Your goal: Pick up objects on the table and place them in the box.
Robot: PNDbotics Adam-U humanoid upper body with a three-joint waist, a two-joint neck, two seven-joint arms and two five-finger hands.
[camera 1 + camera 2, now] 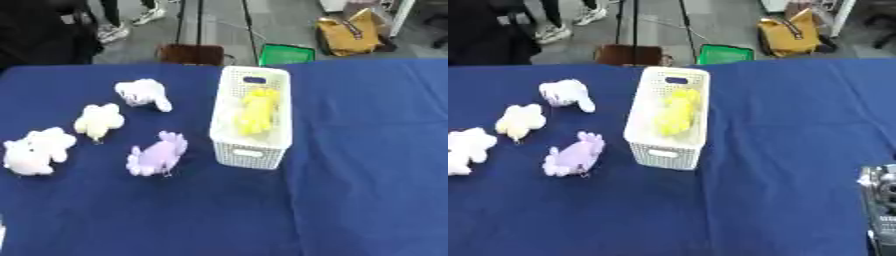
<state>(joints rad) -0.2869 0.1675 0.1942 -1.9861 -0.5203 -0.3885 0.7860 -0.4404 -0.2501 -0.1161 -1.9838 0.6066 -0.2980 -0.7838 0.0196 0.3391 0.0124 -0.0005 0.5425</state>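
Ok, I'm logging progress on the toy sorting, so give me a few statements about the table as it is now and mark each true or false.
1. A yellow toy lies inside the box. True.
2. The purple toy is in the box. False: it lies on the blue cloth, left of the box.
3. Four toys remain outside the box. True: the purple toy, a cream toy and two white toys.
4. The box lies tipped on its side. False: it stands upright, open top up.
5. A hand is holding the cream toy. False: nothing touches it.
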